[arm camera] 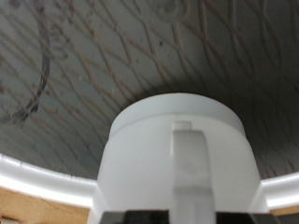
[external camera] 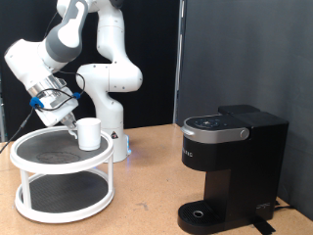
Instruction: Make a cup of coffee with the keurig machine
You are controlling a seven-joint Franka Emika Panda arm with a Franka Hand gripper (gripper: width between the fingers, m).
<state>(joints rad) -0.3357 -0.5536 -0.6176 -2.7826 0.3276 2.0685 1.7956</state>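
The arm is bent low over a white two-tier stand (external camera: 29,157), with the gripper (external camera: 68,115) angled down beside the cup (external camera: 89,133) on the upper tier. The gripper is nearly closed. The keurig machine (external camera: 230,166) is positioned on the tabletop (external camera: 147,196), lid closed.

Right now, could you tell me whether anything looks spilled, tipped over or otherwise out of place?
Nothing stands out. The small white ceramic cup stands upright on the top tier of the white round two-tier stand, with the gripper close beside it. The boxy black keurig machine sits level, lid closed. No spills show.
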